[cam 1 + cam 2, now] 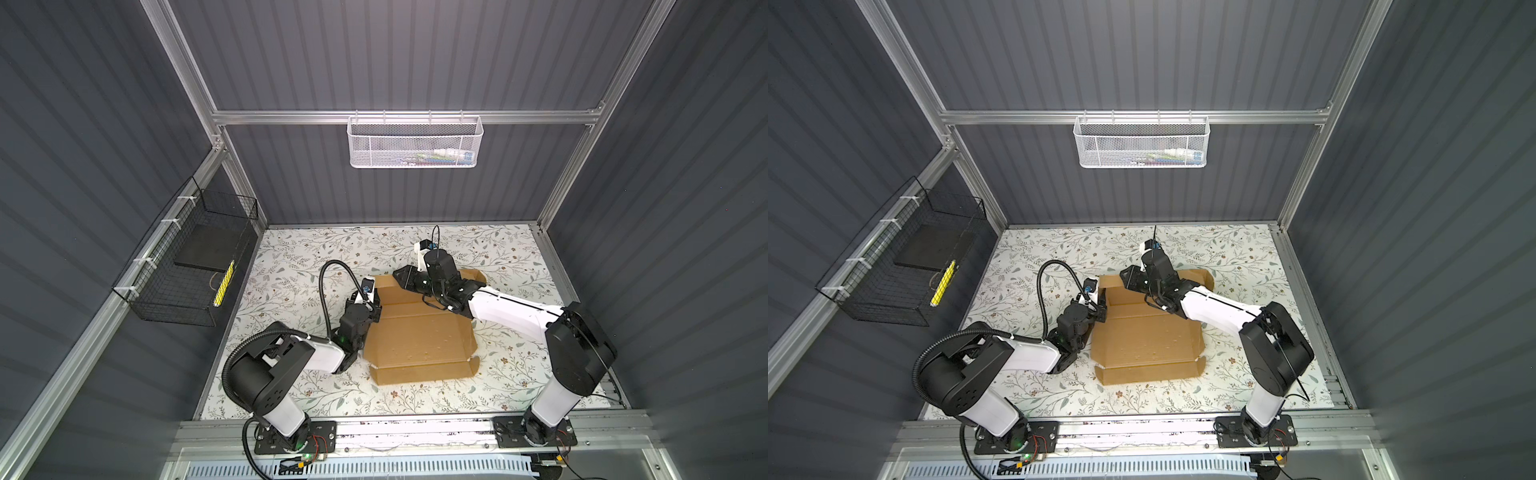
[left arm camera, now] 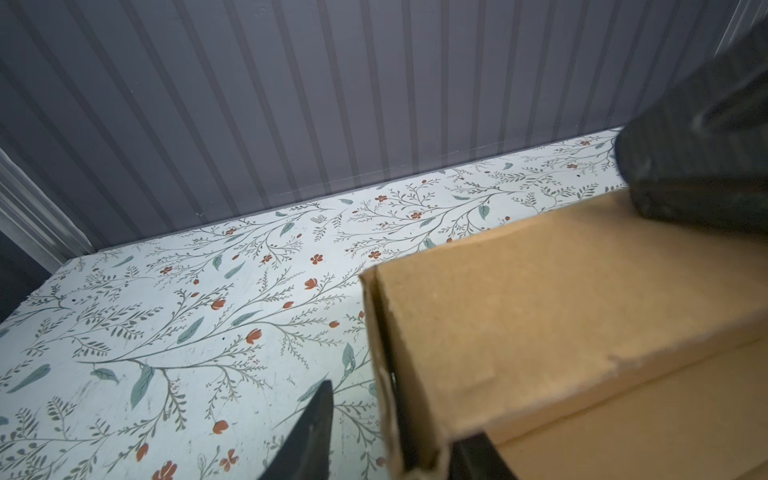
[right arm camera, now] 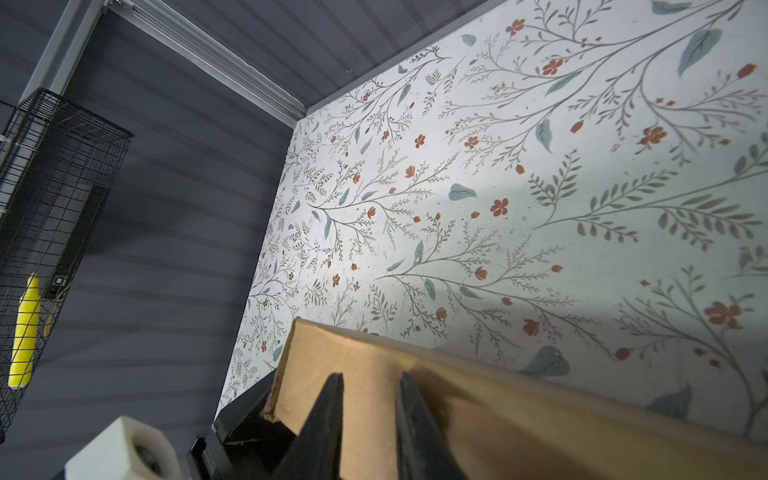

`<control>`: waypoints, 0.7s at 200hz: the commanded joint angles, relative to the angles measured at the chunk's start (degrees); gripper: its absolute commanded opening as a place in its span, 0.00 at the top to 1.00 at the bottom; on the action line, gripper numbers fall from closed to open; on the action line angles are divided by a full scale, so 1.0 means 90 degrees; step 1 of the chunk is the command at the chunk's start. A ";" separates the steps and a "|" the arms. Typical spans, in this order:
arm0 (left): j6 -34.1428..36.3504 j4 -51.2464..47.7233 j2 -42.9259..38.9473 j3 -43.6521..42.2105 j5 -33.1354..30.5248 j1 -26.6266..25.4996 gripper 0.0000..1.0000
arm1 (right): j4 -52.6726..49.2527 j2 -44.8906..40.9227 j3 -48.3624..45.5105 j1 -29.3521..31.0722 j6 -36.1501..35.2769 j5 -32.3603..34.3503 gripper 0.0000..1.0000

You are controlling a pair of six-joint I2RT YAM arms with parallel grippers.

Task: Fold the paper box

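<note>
Seems light, stiff; take paper box (image 1: 419, 336) by edges. Straddles its 9 o'clock wall (image 2: 415, 353) with parted left gripper (image 2: 403, 415); presses its 12 o'clock flap (image 3: 498, 395) with slightly parted right gripper (image 3: 370, 378).

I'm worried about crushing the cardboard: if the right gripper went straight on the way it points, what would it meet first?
Most likely the paper box: its raised flap sits right at the right gripper's fingers, showing between them. Whether they touch is unclear. Beyond the flap lies the floral table.
</note>
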 commanded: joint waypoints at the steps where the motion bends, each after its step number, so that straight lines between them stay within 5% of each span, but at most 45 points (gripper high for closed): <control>1: 0.0203 0.0173 -0.0130 0.0193 -0.0301 0.0028 0.58 | -0.0344 0.0181 -0.0043 0.0001 0.0001 0.0069 0.74; 43: 0.0250 0.0026 -0.0053 0.0368 -0.0567 0.0030 0.62 | -0.0344 0.0234 -0.0034 0.0000 0.0016 0.0051 0.74; 73: 0.0230 -0.0005 -0.0013 0.0436 -0.0640 0.0031 0.90 | -0.0353 0.0254 -0.0014 -0.0003 0.0021 0.0041 0.74; 88: 0.0216 -0.0125 -0.0003 0.0497 -0.0542 0.0027 0.97 | -0.0363 0.0268 0.0003 -0.0005 0.0030 0.0038 0.74; 119: 0.0120 -0.0195 -0.0042 0.0449 -0.0493 0.0027 0.98 | -0.0436 0.0265 0.0071 -0.0009 0.0002 0.0042 0.74; 140: 0.0059 -0.0251 -0.0071 0.0380 -0.0484 0.0028 0.89 | -0.0459 0.0294 0.0101 -0.0009 0.0011 0.0041 0.74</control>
